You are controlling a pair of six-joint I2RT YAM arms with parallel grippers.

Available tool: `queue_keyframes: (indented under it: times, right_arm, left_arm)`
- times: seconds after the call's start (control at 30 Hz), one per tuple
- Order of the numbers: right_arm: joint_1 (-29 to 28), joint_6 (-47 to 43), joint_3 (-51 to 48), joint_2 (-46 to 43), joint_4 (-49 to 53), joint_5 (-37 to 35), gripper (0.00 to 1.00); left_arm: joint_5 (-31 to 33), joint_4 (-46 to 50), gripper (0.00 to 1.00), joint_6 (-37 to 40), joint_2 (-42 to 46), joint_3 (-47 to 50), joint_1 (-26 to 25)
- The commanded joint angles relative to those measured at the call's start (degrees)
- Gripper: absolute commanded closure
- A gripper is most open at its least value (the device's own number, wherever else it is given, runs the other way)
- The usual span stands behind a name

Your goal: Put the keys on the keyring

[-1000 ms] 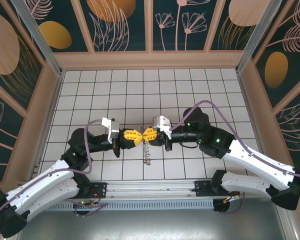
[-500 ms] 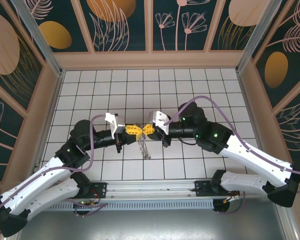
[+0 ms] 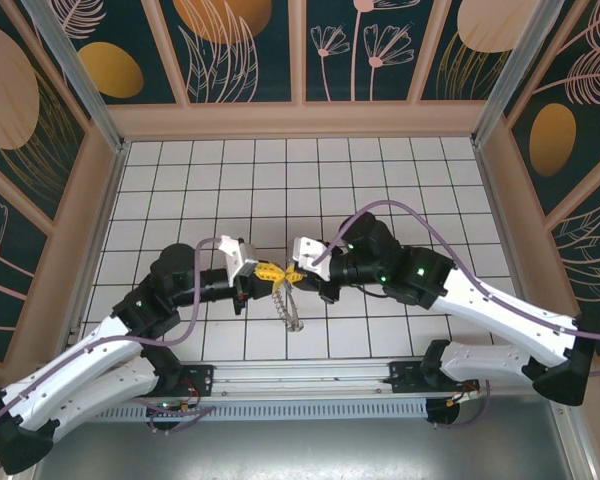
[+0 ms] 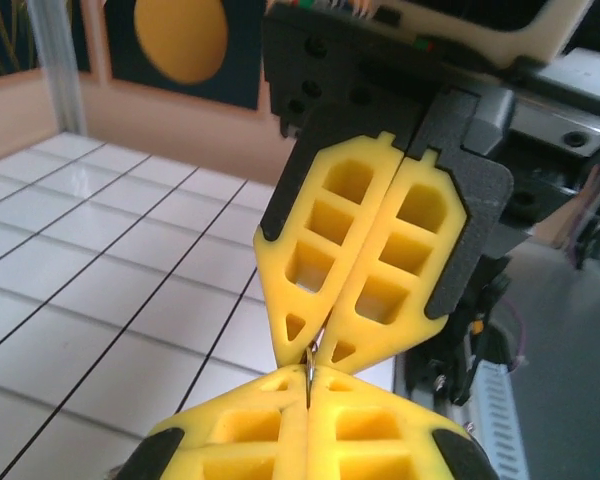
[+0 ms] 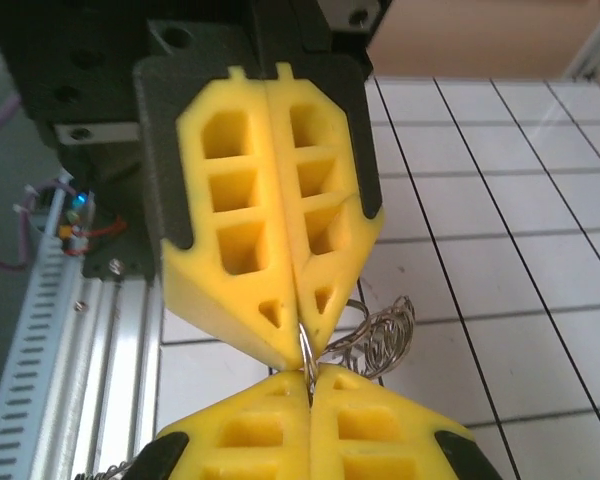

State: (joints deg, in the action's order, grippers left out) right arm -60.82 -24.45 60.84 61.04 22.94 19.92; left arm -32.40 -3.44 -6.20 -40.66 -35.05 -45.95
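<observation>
Left gripper (image 3: 273, 272) and right gripper (image 3: 296, 272) meet tip to tip mid-table, both clamped shut on a thin wire of the keyring (image 3: 290, 305), whose loops dangle toward 6 o'clock beneath them.

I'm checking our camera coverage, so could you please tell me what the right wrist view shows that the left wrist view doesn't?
Right wrist: bunched wire loops of the keyring hanging behind the fingertips. Left wrist: the orange disc on the far wall. Both: the left end effector and right end effector shut tip to tip, pinching one thin wire between them, over the tiled floor.
</observation>
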Motion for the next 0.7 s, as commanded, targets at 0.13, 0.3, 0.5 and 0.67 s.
queue_keyframes:
  times: [0.13,0.3,0.5,0.67]
  right_arm:
    - [-1.50,2.63,-4.64,-2.89,-13.20,12.56,0.91]
    - [-1.28,4.08,-8.35,-5.36,-20.53,14.22,0.90]
    - [0.68,6.64,-12.17,-6.94,-27.84,16.55,1.00]
    - [2.57,5.37,-9.23,-5.55,-23.19,13.37,1.00]
  left_arm:
    - [-4.87,-29.93,1.00,-9.21,-0.25,1.63,-0.01]
    - [-6.93,-34.31,1.00,-11.82,-3.46,2.09,-0.01]
    - [-6.83,-45.77,1.00,-17.43,-5.03,6.34,-0.01]
    - [-4.70,-38.34,1.00,-14.95,-5.74,5.36,-0.10]
